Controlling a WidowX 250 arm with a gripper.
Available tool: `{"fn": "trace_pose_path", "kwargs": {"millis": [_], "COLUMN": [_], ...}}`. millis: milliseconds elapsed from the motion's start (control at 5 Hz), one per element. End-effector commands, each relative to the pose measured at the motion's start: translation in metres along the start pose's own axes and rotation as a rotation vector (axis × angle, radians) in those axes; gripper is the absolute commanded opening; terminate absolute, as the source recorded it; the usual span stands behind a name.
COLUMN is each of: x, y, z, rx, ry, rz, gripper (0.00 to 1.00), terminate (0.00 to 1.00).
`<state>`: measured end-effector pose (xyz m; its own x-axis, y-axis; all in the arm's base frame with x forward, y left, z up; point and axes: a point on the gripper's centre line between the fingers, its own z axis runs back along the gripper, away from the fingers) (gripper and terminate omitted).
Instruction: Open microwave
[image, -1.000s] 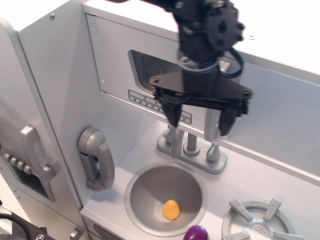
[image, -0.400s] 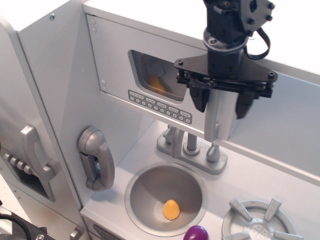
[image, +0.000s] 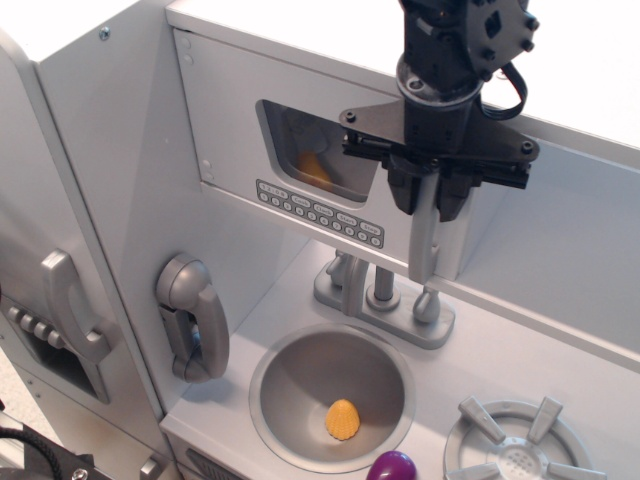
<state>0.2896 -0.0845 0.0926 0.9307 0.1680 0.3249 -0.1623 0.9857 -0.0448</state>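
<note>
One tool (image: 428, 203) sits narrow, its tips either side of the upright silver bar handle (image: 424, 245) at the door's right edge on the microwave (image: 300, 150), above the sink (image: 300, 370). Handle axis vert., so pull needs outward swing.

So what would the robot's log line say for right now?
phase: grasping handle | gripper: closed around microwave handle | microwave door: not yet open

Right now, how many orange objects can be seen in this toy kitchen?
2. One orange piece lies in the sink bowl; another shows through the microwave window. More may be hidden behind the gripper.
</note>
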Motion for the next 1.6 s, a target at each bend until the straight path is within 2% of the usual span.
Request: {"fn": "trace_pose_path", "kwargs": {"millis": [0,200,400,600,800,1200,1400], "x": [-0.007,-0.028,-0.049,-0.063,-0.071,-0.060,-0.041], "y": [0.006,0.015,0.023,0.028,0.008,-0.060,-0.078], "z": [0.026,0.032,0.043,0.055,0.058,0.039,0.033], "rx": [-0.041,-0.046,-0.053,-0.107,-0.090,-0.077,-0.091], "ry": [-0.032,-0.007,0.033,0.164,0.234,0.234,0.216], "rz": [-0.011,-0.037,-0.085,-0.111,-0.139,-0.136,-0.132], "gripper": [0.00,0.00,1.00,1.00,1.00,1.00,1.00], "terminate": [0.00,0.00,0.00,0.00,0.00,0.00,0.00]}}
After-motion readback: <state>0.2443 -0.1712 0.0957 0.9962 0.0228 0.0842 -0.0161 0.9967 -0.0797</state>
